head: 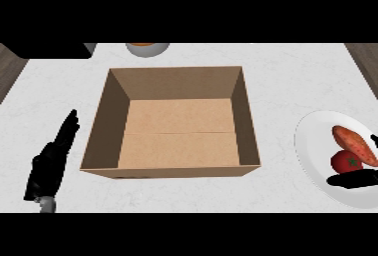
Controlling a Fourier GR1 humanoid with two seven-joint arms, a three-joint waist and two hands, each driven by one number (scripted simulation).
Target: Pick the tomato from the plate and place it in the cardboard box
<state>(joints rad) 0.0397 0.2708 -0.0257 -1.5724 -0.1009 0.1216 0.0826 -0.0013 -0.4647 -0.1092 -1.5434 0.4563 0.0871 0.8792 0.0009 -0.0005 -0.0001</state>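
Note:
A red tomato point(347, 161) with a green stem lies on a white plate point(317, 145) at the right edge. An orange, elongated vegetable point(354, 143) lies beside it, just behind. My right hand point(354, 179) enters from the right edge; only its dark fingers show, lying just in front of the tomato and touching its lower side. An open cardboard box point(177, 125) stands in the middle with nothing inside. My left hand point(53, 160) rests open on the counter left of the box, fingers straight and pointing away.
A grey bowl point(148, 48) with something orange inside stands behind the box at the top edge. A dark object point(48, 50) sits at the top left corner. Dark wood floor point(7, 70) shows past the counter's left and right edges.

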